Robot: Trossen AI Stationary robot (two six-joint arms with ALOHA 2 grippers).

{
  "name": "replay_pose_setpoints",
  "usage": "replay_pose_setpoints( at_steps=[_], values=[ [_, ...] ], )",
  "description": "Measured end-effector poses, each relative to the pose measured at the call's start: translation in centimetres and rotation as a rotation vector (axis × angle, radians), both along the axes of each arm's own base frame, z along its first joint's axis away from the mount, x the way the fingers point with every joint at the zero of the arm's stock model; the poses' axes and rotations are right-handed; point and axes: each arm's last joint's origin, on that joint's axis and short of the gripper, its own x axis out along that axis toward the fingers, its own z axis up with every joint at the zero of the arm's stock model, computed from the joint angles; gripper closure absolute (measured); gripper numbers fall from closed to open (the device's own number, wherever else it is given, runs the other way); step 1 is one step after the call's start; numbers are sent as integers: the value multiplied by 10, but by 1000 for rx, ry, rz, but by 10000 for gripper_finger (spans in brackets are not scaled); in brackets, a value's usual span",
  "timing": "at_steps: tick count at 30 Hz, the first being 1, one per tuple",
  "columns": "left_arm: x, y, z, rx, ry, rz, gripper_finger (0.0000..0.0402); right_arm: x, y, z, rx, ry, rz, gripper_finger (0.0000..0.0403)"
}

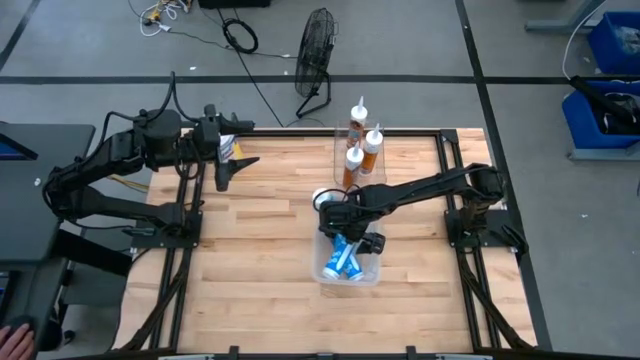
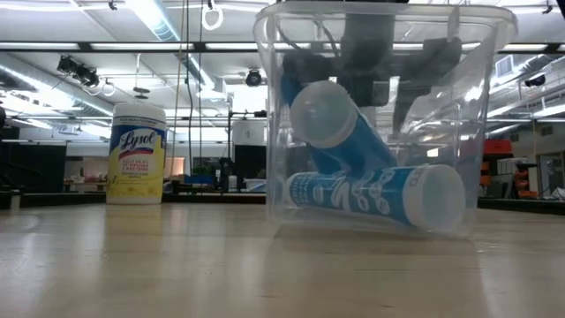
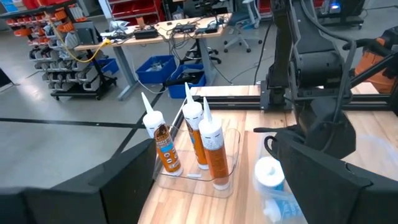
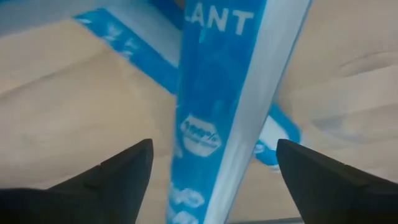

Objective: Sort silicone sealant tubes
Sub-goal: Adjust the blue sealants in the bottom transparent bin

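Over the table (image 1: 250, 230) centre, right arm reaches in, bent low, its claw (image 1: 355, 232) down inside the clear bin (image 1: 322, 272). Right wrist view: fingers spread wide either side of a blue tube (image 4: 217, 106), not clamped on it, so this looks like the drop-off step. Blue tubes (image 2: 371, 190) lie crossed in the bin; three orange tubes (image 3: 186, 146) stand in the far clear tray (image 3: 233, 165). Sorting seems nearly finished. Next: lift the claw straight up without snagging tubes or the bin wall. Left claw (image 1: 232, 170) waits at the left far edge, fingers apart, empty.
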Motion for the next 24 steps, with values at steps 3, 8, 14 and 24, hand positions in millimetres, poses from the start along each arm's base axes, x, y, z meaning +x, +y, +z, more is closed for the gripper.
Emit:
replay_pose_setpoints(
  at_steps=[3,8,14,24],
  values=[
    [0,0,0,1,1,0,60,1,0,-4,23,12,22,75],
    [0,0,0,0,4,0,60,-1,2,-6,-9,32,13,91],
    [0,0,0,1,5,0,60,0,2,-7,-33,28,17,124],
    [0,0,0,3,3,-1,60,1,0,-8,-71,26,22,207]
  ],
)
